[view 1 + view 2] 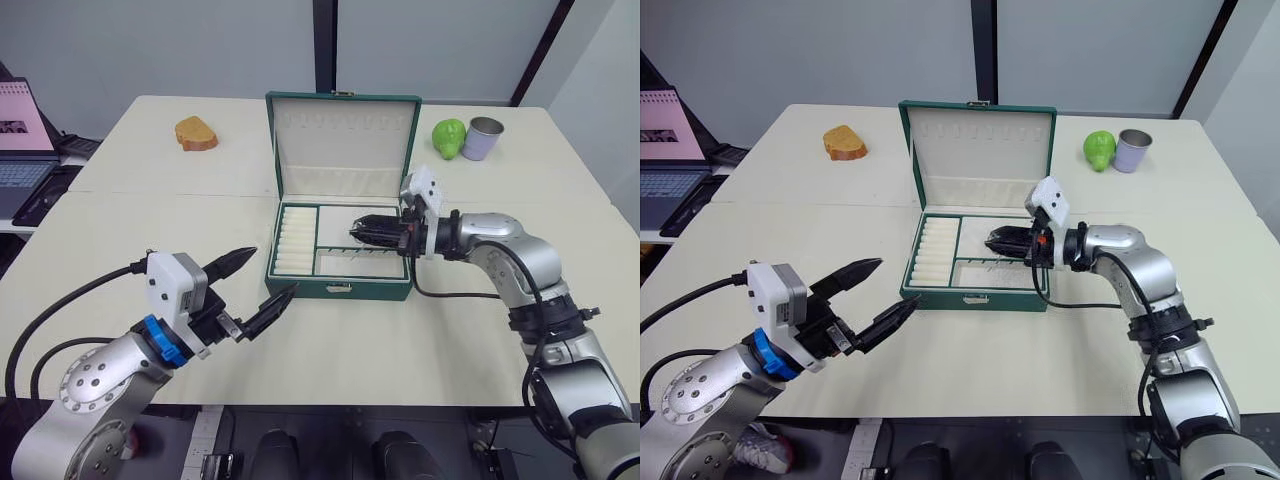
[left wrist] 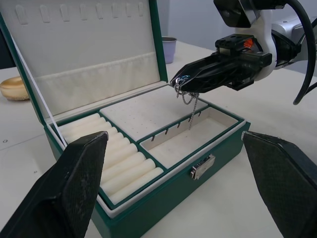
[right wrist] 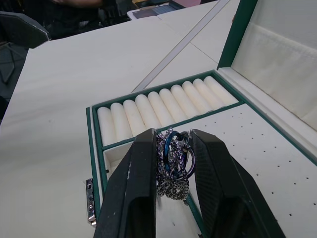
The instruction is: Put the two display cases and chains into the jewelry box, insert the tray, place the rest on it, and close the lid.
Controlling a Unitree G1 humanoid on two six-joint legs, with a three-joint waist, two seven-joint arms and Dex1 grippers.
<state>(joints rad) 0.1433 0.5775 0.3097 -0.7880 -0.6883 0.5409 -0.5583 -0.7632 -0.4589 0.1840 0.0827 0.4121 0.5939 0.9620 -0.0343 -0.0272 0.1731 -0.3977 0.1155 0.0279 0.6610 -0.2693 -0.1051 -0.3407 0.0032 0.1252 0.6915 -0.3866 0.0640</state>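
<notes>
Two fingers of the right gripper (image 3: 173,163) pinch silvery rings (image 3: 173,161) over the tray (image 1: 340,243); left gripper (image 1: 258,287) gapes wide.

Centre frame, the jewelry box (image 1: 340,288) sits open on the table (image 1: 120,230), its lid (image 1: 343,140) standing upright at the back. The tray (image 1: 297,240) is seated inside. From the right, the right gripper (image 1: 356,232) reaches over the tray, fingers close together. Lower left, the left gripper (image 1: 262,280) hovers in front of the box, fingers spread wide. Upper left, a bread slice (image 1: 196,134); upper right, a green pear (image 1: 449,138) beside a grey cup (image 1: 483,139). A laptop (image 1: 22,140) sits at the far left edge.
</notes>
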